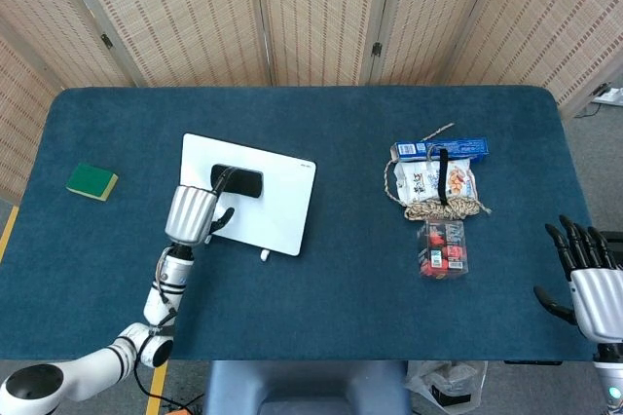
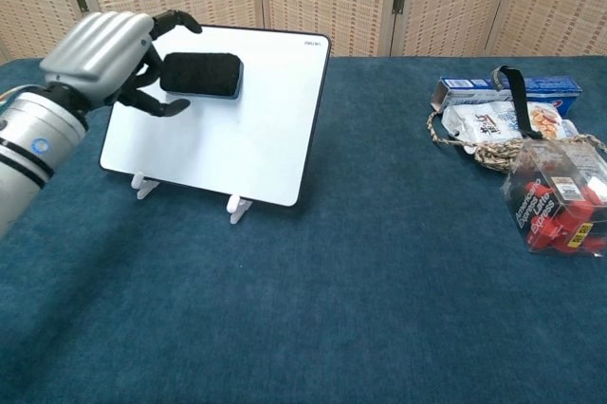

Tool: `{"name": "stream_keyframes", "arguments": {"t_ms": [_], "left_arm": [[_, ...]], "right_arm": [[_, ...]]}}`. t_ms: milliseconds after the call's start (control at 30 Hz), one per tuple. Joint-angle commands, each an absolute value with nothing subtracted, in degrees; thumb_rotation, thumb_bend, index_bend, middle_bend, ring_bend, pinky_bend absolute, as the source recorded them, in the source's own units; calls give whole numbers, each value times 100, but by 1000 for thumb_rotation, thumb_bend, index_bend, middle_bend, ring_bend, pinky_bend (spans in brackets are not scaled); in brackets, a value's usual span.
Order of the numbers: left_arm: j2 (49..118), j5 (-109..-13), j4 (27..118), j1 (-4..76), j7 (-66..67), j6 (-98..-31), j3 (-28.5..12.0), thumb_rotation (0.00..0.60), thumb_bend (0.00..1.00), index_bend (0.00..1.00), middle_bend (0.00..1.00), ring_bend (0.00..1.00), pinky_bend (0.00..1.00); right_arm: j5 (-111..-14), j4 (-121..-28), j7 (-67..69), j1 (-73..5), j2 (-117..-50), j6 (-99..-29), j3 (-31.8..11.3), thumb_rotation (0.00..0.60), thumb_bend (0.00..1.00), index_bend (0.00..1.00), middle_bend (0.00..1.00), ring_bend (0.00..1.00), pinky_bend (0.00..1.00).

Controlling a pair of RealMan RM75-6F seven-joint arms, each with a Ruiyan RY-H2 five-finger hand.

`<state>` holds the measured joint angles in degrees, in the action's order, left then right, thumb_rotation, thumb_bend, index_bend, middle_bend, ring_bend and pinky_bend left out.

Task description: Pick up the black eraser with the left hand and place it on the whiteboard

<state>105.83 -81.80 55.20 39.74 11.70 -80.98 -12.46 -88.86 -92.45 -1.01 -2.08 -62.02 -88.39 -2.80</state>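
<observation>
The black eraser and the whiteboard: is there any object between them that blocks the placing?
Nothing visible does. The black eraser already lies on the whiteboard, near its upper left part. The left hand is just beside the eraser with fingers spread, and no other object lies on the board.

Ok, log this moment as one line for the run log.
eraser: on whiteboard | left hand: fingers apart, beside eraser, contact unclear | right hand: open, idle at table edge

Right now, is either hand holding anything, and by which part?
Nothing is held. The black eraser sits on the whiteboard; left hand fingers are off it. Right hand is empty.
</observation>
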Motion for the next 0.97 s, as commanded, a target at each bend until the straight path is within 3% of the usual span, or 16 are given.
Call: {"name": "stream_keyframes", "arguments": {"t_ms": [33,133,200,400,567,667,800,967], "left_arm": [[8760,-8152,8096,2813,2280,-8363,-288,600,238,187,1000,957,1000],[7598,-8011,9604,2204,2656,-8581,233,600,232,168,1000,843,997],[7193,-8148,9944,1822,2529,-8961,490,600,232,142,987,750,948],[7030,-8648,9404,679,1585,-10054,1024,600,233,103,744,486,707],[7350,-8496,9300,167,2556,-10761,716,600,231,81,408,234,459],[7348,-8400,9331,106,2488,-10638,618,600,230,48,228,107,316],[7105,-8128,9482,175,2210,-10140,488,600,229,17,131,51,274],[6939,-8001,9565,200,2021,-9874,329,600,228,15,123,50,274]], "right_arm": [[-8895,-9254,-156,-198,-6227,-8863,-280,600,267,0,0,0,0],[-8866,-9276,-263,-217,-6261,-8822,-290,600,267,0,0,0,0],[-8835,-9296,-347,-238,-6287,-8776,-298,600,268,0,0,0,0],[-8733,-9354,-664,-321,-6389,-8596,-314,600,267,0,0,0,0],[-8652,-9380,-804,-377,-6430,-8485,-335,600,268,0,0,0,0],[-8613,-9381,-806,-387,-6427,-8463,-348,600,267,0,0,0,0],[-8627,-9383,-761,-335,-6406,-8539,-327,600,267,0,0,0,0],[-8628,-9385,-740,-251,-6410,-8676,-318,600,268,0,0,0,0]]}}
